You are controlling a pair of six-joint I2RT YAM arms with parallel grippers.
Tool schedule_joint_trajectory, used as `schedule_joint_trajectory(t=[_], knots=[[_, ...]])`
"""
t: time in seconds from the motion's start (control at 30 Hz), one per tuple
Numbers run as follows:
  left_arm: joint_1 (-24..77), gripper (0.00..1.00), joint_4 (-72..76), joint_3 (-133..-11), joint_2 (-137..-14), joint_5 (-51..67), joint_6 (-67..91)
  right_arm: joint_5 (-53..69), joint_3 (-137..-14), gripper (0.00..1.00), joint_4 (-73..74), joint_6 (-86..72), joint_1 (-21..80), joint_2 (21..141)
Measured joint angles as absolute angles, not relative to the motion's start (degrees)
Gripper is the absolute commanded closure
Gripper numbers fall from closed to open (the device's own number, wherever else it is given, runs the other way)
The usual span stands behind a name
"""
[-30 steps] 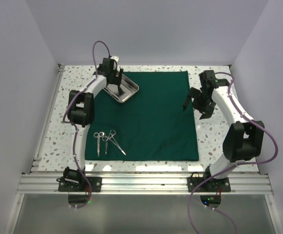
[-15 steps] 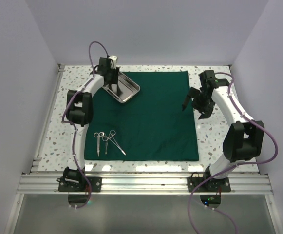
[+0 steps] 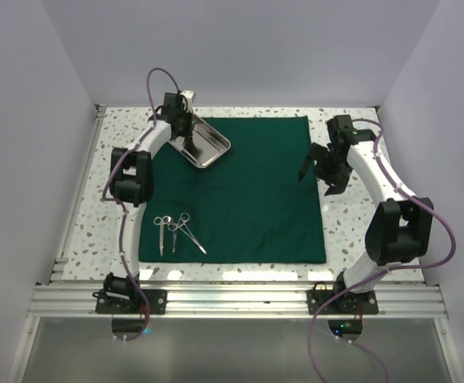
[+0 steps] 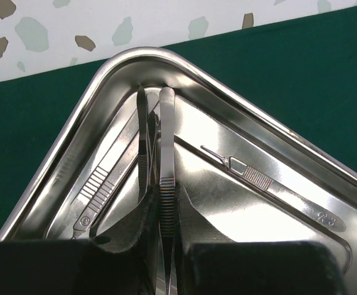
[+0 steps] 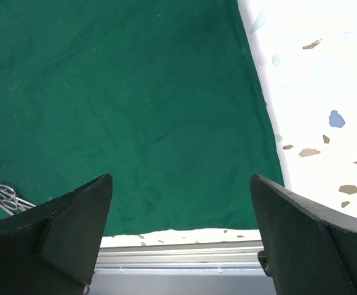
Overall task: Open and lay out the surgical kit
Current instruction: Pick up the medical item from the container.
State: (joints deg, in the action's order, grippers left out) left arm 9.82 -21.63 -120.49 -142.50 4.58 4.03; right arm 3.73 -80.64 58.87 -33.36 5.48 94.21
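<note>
The dark green cloth (image 3: 247, 191) lies spread flat on the table. A shiny steel tray (image 3: 225, 146) sits on its far left corner. In the left wrist view, my left gripper (image 4: 164, 224) is inside the tray (image 4: 104, 80), shut on the ribbed grip of steel tweezers (image 4: 166, 135) whose blunt end reaches the tray's corner. Two flat steel handles, one (image 4: 276, 187) at the right and one (image 4: 98, 187) at the left, lie in the tray beside them. Scissors (image 3: 161, 231) and forceps (image 3: 188, 231) lie on the cloth's near left part. My right gripper (image 3: 315, 171) hovers open over the cloth's right edge, holding nothing.
The speckled tabletop (image 3: 351, 231) shows around the cloth. An aluminium rail (image 3: 232, 299) runs along the near edge, and white walls close in the left, far and right sides. The right wrist view shows the cloth's near right corner (image 5: 270, 203) and the rail below it.
My left gripper has closed from open onto the tweezers in the tray. The tray has shifted slightly to the right. The right arm has stayed still.
</note>
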Motion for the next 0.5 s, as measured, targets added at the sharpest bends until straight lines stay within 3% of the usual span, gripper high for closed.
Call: schedule_joint_trajectory(t=[0.07,0.5], knots=[[9.82,1.0,-21.71,-120.55,-142.56,4.58,4.01,3.92,-80.64,0.02,58.87,-33.36,5.48,94.21],[9.78,1.0,-22.06,-120.81,-141.71,6.17,5.13,4.32,-79.77,0.03,58.61,-33.65,5.5,93.32]])
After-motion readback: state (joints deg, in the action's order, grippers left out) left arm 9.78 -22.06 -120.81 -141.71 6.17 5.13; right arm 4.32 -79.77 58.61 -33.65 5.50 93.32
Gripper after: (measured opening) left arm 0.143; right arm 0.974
